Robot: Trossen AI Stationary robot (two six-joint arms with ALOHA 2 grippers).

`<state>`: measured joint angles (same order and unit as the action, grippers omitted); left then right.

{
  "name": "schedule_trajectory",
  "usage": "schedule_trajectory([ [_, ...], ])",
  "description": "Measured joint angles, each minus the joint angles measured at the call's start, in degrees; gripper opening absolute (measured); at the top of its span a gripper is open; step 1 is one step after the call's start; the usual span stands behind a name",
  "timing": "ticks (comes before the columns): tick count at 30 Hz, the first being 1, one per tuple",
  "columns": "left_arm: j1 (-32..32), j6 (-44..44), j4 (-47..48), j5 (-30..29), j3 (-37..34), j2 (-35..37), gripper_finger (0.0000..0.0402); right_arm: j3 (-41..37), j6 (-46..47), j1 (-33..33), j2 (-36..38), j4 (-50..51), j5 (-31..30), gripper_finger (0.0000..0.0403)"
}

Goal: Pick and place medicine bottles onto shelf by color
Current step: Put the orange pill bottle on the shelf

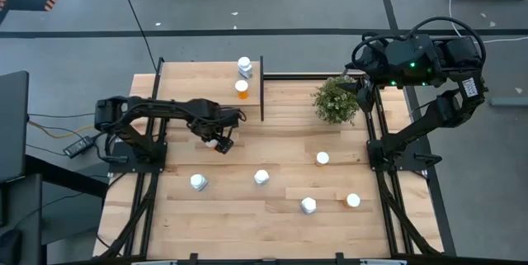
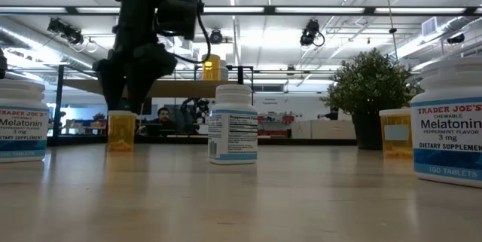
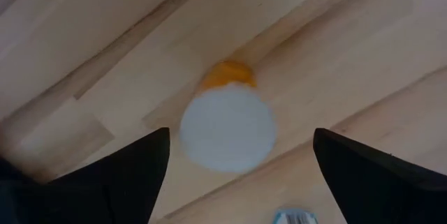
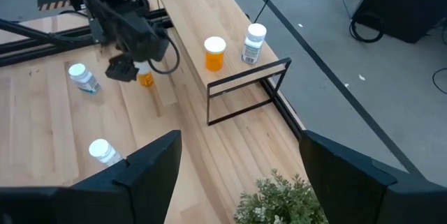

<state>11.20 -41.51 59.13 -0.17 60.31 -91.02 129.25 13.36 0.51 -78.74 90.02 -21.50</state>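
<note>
- Left hand [image 1: 221, 143] hung over the bench [image 1: 247, 232] just in front of the shelf [image 1: 186, 73], its fingers spread wide to either side of an orange bottle [image 3: 228, 123]. The left wrist view showed clear wood between each finger and the white cap, so nothing was gripped.
- That orange bottle stood upright on the bench planks directly under the hand, likely the next one lined up for a grasp.
- Right hand [image 4: 241, 158] waited at the far right corner beside the plant [image 1: 336, 100], fingers apart and empty, clear of the working area.
- On the shelf, a second orange bottle [image 1: 242, 89] and a white bottle [image 1: 245, 68] stood close together near the black divider [image 1: 262, 88], so the colours did not look separated yet.
- Five more bottles stood scattered across the near bench, among them one white-bodied bottle [image 1: 199, 182] at the left, all yet to be shelved.
</note>
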Motion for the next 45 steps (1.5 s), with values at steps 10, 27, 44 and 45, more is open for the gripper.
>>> schedule_trajectory([
  [10,0.00,2.11,-2.40,-0.22,0.02,-1.75,0.0351,0.00,-0.04,0.00,0.00,0.00,0.24,0.0298],
  [27,0.00,7.10,-1.22,0.27,0.02,-1.75,0.0310,0.00,0.00,0.00,0.00,0.00,0.20,0.0298],
  [44,0.00,12.67,-0.79,-0.37,0.02,-1.73,0.0281,0.00,0.55,0.00,0.00,0.00,0.15,0.0298],
  [45,0.00,12.66,-0.79,-0.37,0.02,-1.73,0.0275,0.00,0.54,0.00,0.00,0.00,0.15,0.0298],
])
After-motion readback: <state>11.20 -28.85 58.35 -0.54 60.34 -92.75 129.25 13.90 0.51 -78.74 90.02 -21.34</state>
